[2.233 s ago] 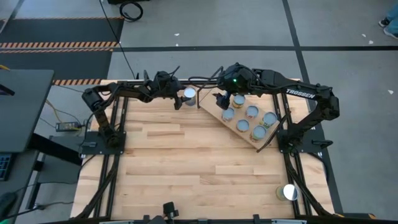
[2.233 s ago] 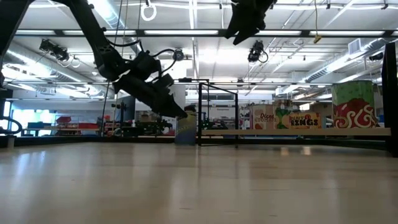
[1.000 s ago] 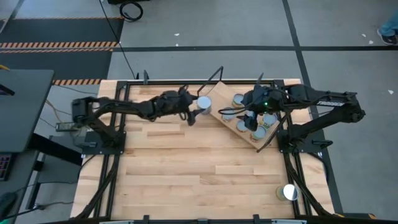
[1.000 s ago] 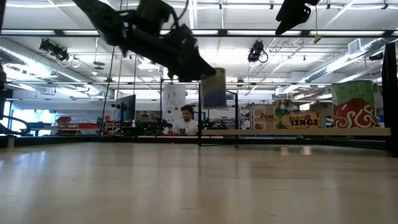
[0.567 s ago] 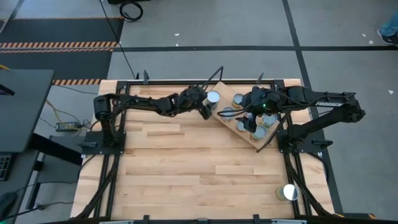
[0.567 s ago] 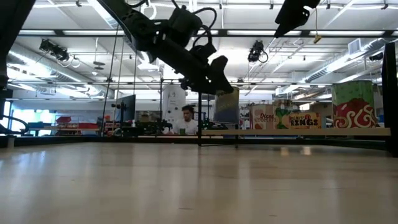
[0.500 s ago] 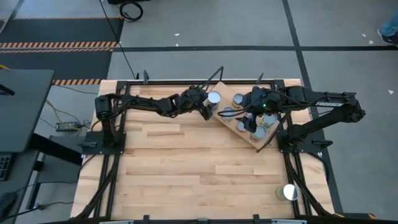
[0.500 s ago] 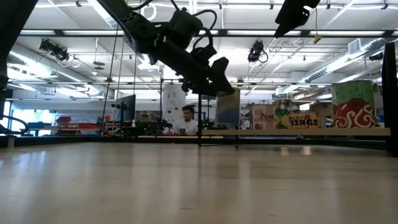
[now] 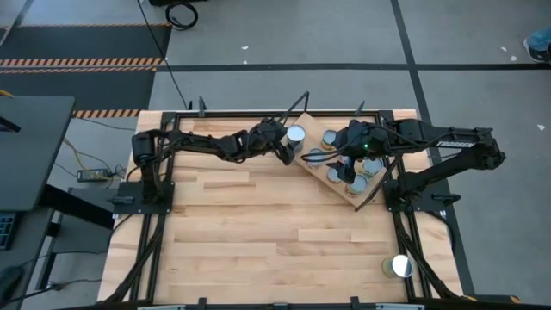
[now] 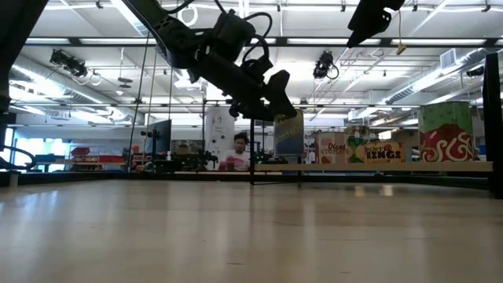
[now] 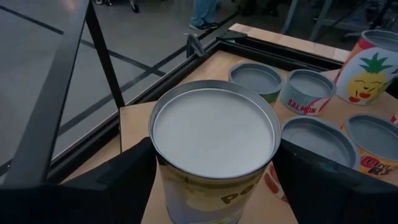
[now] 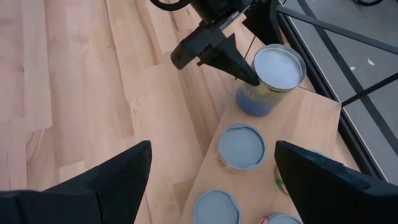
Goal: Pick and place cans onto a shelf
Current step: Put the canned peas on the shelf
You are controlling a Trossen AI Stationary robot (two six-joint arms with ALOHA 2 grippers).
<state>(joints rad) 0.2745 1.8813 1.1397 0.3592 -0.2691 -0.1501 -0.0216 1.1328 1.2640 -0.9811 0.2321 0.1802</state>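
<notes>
Gripping a silver-topped can (image 11: 213, 149) between parted fingers, the left gripper (image 9: 287, 146) hung at the shelf (image 12: 311, 124) corner nearest the table's (image 9: 258, 224) far rail, and we could not tell whether the can touched the board. Six more cans (image 9: 346, 168) filled the shelf — bare planks lay on its left. Over those cans our right gripper (image 9: 343, 160) was spread open. One can (image 9: 399, 265) sat well apart from the shelf, near the table's front edge.
</notes>
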